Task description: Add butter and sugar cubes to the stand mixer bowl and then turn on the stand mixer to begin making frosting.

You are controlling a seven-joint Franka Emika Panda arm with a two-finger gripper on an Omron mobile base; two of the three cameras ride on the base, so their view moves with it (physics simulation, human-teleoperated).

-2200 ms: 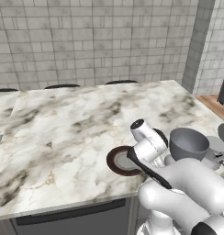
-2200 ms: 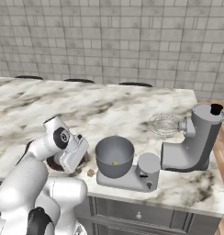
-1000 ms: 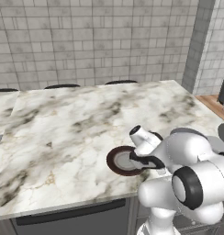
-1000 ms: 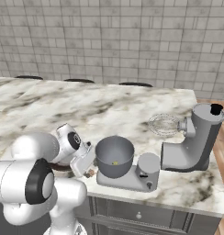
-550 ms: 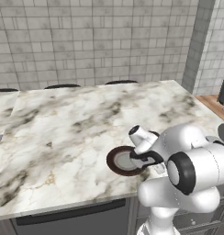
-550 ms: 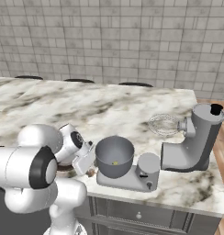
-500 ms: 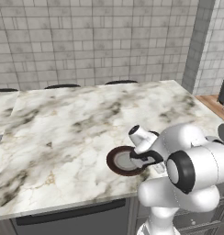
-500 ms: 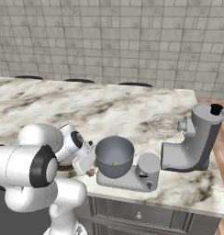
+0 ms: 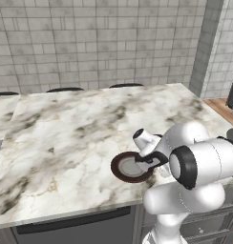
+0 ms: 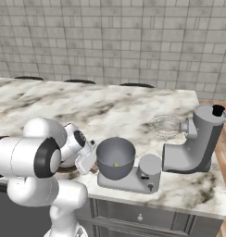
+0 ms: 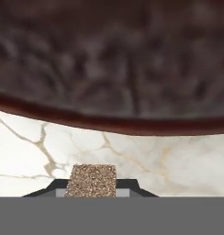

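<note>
With the gripper point(image 11: 92, 192) clenching on the sugar cube point(image 11: 91, 180), which sits on the marble counter point(image 9: 66, 133) just beside the dark-brown plate point(image 9: 119, 167), a shallow pinch could let it slip free when lifted.

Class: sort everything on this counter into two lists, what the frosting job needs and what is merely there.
Job: sugar cube between the gripper fingertips; stand mixer bowl, something yellow inside; stand mixer.
Merely there: dark-brown plate; marble counter; tiled wall.
</note>
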